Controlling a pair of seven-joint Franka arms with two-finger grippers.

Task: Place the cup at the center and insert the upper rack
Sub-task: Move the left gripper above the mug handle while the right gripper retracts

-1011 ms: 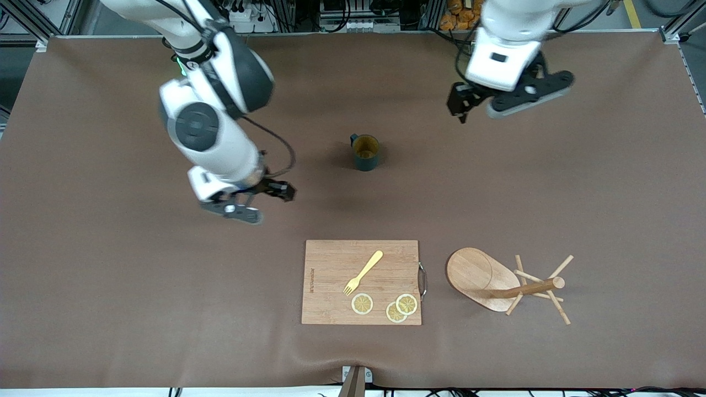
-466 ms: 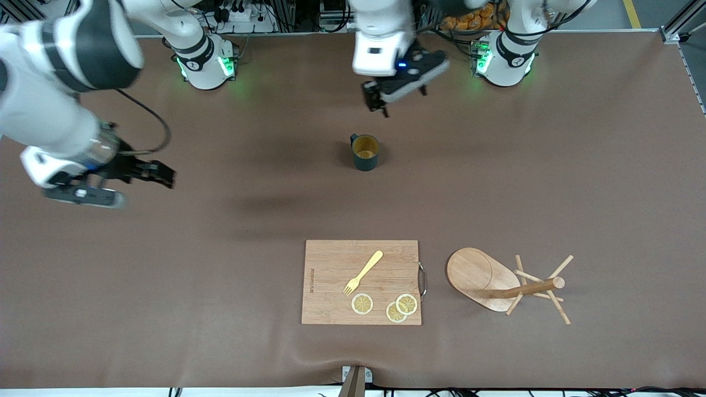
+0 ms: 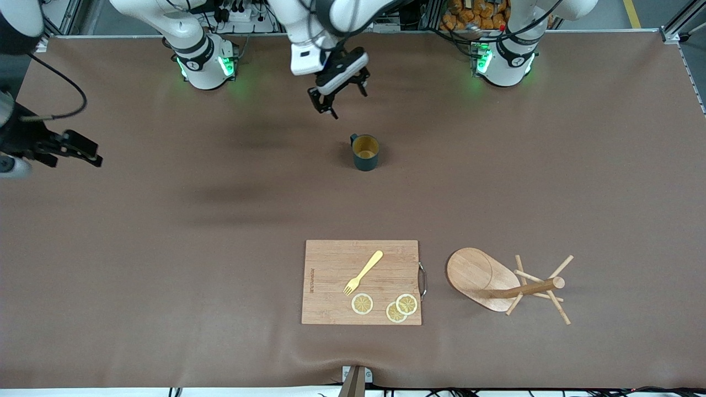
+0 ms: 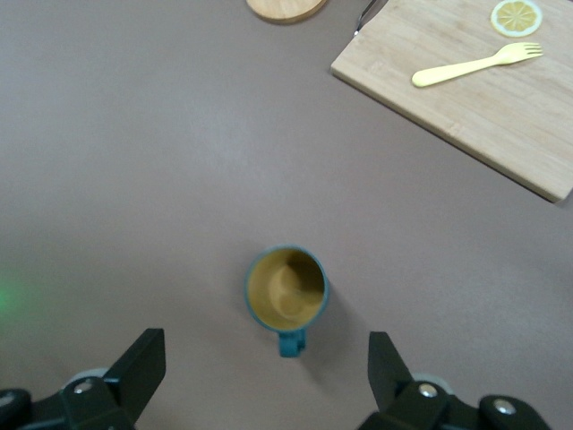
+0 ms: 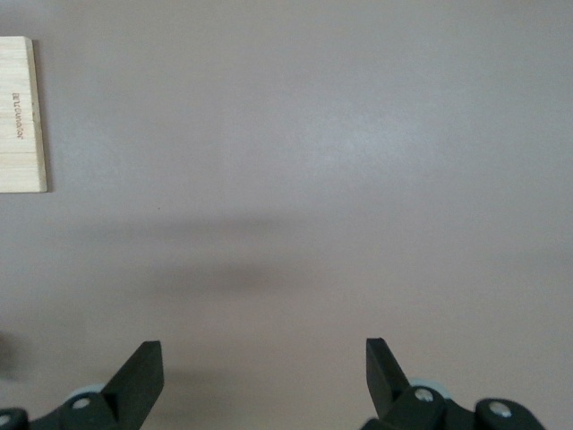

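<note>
My left claw point(image 3: 337, 95) hangs wide open at top center, above the cup point(image 3: 365, 152); my right claw point(image 3: 69, 150), also wide, waits at the frame's left edge. The rack point(image 3: 499, 282) stands upright at lower right.

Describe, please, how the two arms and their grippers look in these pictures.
Both arms are glossy white with dark grey joint bands; green lights glow at their bases. The left gripper and right gripper are black, with two angular fingers each. A black cable loops beside the right gripper.

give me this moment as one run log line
left gripper: open, over bare table beside cup | right gripper: open, at right arm's table end | cup: upright, ungrasped | upper rack: standing upright
</note>
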